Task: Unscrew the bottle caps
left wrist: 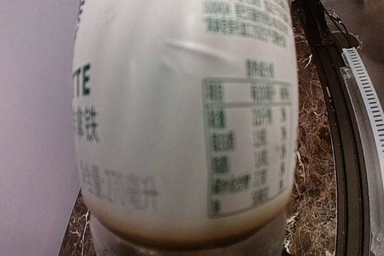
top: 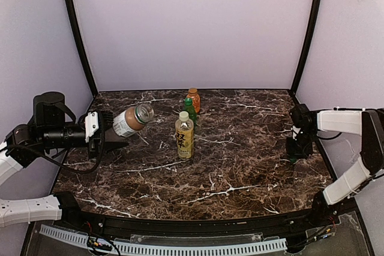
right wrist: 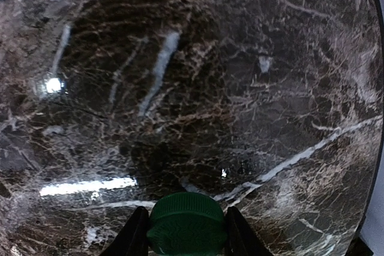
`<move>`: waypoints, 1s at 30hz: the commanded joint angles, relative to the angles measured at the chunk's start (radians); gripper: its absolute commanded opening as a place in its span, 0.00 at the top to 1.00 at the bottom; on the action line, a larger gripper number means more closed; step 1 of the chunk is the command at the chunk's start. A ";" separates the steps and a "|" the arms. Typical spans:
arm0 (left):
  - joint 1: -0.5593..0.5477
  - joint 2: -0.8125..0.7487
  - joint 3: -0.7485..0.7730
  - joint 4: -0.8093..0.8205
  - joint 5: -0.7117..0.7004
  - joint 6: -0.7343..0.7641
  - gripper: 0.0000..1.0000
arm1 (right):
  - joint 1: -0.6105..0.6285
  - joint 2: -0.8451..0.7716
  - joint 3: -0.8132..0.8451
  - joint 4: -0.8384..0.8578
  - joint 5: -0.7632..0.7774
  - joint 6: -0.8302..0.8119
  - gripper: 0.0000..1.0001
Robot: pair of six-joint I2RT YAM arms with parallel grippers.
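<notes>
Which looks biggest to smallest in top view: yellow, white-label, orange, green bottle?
Yellow bottle and white-label bottle: alike, and the second is lifted nearer the camera, so unranked.
Then orange bottle.
Green bottle: partly hidden behind yellow, unsure.

Four bottles [top: 184,139], one green cap [right wrist: 187,223], apparently loose, two arms [top: 339,121]

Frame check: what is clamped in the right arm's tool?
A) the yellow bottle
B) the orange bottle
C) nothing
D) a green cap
D: the right wrist view shows a green cap pinched between the two fingers of the right tool, above the marble tabletop.
</notes>
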 commanded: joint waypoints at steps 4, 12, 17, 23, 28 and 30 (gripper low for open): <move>0.007 -0.007 0.003 0.027 0.003 -0.026 0.99 | -0.019 0.055 -0.043 0.086 -0.022 0.057 1.00; 0.010 -0.006 0.012 0.033 0.003 -0.027 0.99 | -0.019 0.063 -0.045 0.068 -0.020 0.071 0.46; 0.010 -0.004 0.020 0.035 0.012 -0.037 0.99 | -0.019 0.005 0.022 -0.022 -0.022 0.067 0.16; 0.010 0.006 0.048 0.050 0.049 -0.082 0.99 | 0.144 -0.148 0.303 -0.175 0.074 0.002 0.17; 0.013 0.022 0.075 0.102 0.154 -0.175 0.99 | 0.517 -0.298 0.496 0.149 -0.006 -0.212 0.02; 0.015 0.021 0.072 0.138 0.221 -0.224 0.99 | 0.649 -0.354 0.462 0.429 -0.143 -0.318 0.01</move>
